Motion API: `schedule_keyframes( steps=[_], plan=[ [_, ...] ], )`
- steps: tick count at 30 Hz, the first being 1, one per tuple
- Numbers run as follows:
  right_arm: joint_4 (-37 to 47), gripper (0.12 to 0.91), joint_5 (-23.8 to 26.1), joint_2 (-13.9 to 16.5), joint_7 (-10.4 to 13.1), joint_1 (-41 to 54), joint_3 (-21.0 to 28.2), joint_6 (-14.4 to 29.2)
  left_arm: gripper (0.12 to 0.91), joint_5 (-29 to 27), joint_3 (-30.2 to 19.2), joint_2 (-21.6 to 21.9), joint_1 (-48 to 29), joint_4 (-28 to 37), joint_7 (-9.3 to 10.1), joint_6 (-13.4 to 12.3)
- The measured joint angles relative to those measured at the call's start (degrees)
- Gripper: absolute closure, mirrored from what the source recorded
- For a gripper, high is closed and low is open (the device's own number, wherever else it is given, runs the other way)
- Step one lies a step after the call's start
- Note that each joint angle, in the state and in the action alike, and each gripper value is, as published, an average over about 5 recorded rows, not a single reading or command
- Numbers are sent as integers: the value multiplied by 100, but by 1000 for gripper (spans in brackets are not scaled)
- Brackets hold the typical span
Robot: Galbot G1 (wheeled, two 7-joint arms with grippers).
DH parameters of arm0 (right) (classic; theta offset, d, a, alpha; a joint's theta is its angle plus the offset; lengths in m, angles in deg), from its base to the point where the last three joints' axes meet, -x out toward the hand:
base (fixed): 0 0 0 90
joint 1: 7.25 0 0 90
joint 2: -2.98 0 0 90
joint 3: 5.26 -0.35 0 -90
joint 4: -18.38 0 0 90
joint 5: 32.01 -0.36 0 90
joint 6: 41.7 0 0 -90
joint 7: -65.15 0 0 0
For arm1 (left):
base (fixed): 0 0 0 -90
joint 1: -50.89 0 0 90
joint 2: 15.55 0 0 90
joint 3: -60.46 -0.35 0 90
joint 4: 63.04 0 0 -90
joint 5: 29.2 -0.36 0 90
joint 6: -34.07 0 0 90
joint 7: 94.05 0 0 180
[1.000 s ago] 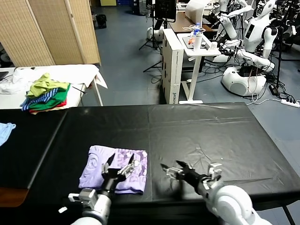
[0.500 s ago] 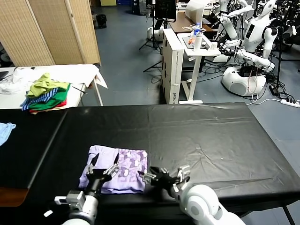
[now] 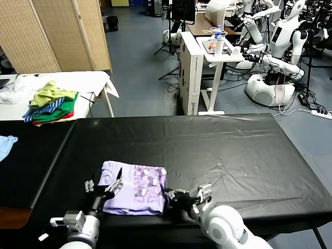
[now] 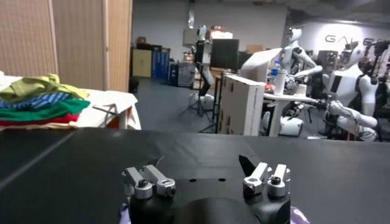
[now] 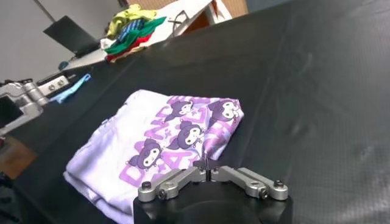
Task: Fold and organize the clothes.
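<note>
Item: T-shirt (image 3: 134, 188), pale lavender with purple cartoon print, folded into a compact rectangle near the front edge of the black worktop (image 3: 223, 150), left of centre.

Change noted: a second ago we had the right gripper (image 3: 169, 197) out on bare cloth to the right of the garment with its fingers spread. It has since travelled left to the middle of the shirt's right edge, and its fingers (image 5: 183, 181) now meet tip to tip. In the right wrist view the tips close at the fabric's edge, so we judge they have pinched that edge, though the fabric between them is too slight to confirm.

The left gripper (image 3: 104, 185) has dropped back toward the shirt's left edge; its fingers (image 4: 149, 181) stand wide apart and hold nothing.

Meaning for the task: we read the folding as largely done. With one edge pinched, we take the step in hand to be a final fold, or a drag to tidy the bundle into place.

Hidden or unclear:
- the shirt's near edge, partly masked by both grippers in the head view;
- whether the left fingertips touch fabric, as the left wrist view shows almost no shirt;
- the underside layers of the fold.

Also present: a coloured clothes pile (image 3: 51, 102) on the white side table, and a light blue garment (image 3: 5, 144), cut off at the far left.
</note>
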Motion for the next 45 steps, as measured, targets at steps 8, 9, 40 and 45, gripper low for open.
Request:
schedule_keyframes(
  steps=[8, 9, 40, 45],
  plan=[
    [-188, 886, -80, 557, 64, -226, -725, -213, 123, 22, 25, 26, -59, 104, 0, -64],
    [-207, 886, -98, 625, 44, -252, -810, -214, 123, 35, 25, 25, -61, 115, 1, -67],
    [-858, 118, 1801, 1138, -683, -2244, -2420, 1956, 123, 412, 245, 228, 925, -311, 144, -643],
    [-972, 118, 2266, 1075, -620, -3004, -2739, 2898, 123, 371, 242, 214, 1227, -476, 127, -477]
  ],
)
